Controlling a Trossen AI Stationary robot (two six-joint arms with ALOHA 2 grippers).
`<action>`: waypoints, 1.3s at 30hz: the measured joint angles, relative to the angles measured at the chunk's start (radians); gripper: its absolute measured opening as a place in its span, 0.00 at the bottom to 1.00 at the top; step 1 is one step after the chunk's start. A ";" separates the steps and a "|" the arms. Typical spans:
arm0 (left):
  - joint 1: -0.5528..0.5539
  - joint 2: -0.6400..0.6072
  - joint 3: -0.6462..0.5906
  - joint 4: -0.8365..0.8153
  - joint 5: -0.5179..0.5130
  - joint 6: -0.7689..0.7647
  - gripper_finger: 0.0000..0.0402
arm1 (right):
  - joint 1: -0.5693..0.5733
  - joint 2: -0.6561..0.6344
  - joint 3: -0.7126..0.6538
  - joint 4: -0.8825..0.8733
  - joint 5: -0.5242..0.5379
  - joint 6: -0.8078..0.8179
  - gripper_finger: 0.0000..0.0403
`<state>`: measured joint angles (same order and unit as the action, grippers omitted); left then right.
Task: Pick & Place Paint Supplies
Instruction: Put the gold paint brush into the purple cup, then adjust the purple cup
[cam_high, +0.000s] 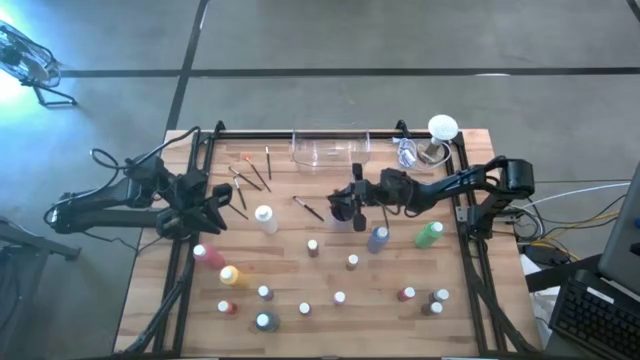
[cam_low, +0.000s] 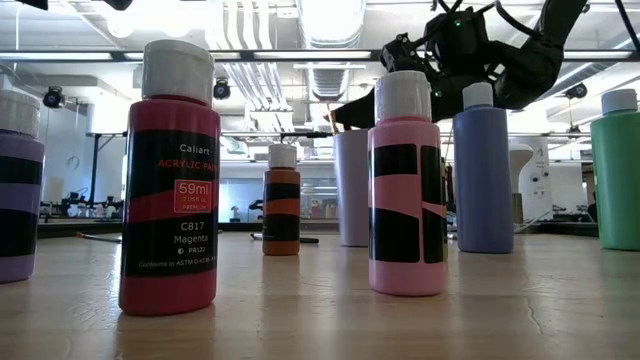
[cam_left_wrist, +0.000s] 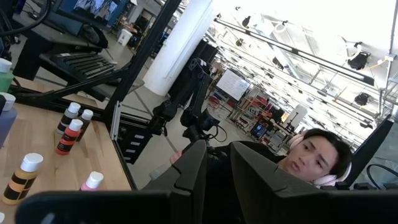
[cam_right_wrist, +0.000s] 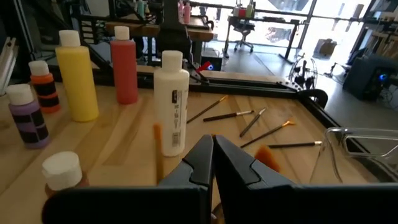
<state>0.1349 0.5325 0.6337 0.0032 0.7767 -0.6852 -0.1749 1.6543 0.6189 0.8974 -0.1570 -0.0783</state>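
Dark right fingers (cam_right_wrist: 212, 163) pinched together; left fingers (cam_left_wrist: 214, 163) slightly parted.

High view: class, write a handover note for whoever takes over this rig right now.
Right gripper: shut, near the lavender cup mid-table; can't tell if it holds a brush.
Left gripper: waiting at the table's left side.
Paintbrushes lie beside the clear tub; paint bottles stand scattered across the table.
Done: nothing visibly in the tub.
Left: the brushes still on the table.
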 joint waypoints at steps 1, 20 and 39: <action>0.000 0.000 0.000 0.000 0.000 0.000 0.20 | 0.000 0.000 0.000 -0.004 0.000 0.001 0.02; 0.000 0.000 0.000 0.000 0.000 0.000 0.20 | 0.000 -0.016 0.000 -0.005 -0.004 0.029 0.03; 0.000 0.000 0.000 0.000 0.000 0.000 0.20 | -0.002 -0.183 0.077 -0.276 -0.088 0.078 0.36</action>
<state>0.1346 0.5327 0.6338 0.0032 0.7765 -0.6853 -0.1772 1.4713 0.6959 0.6212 -0.2452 -0.0002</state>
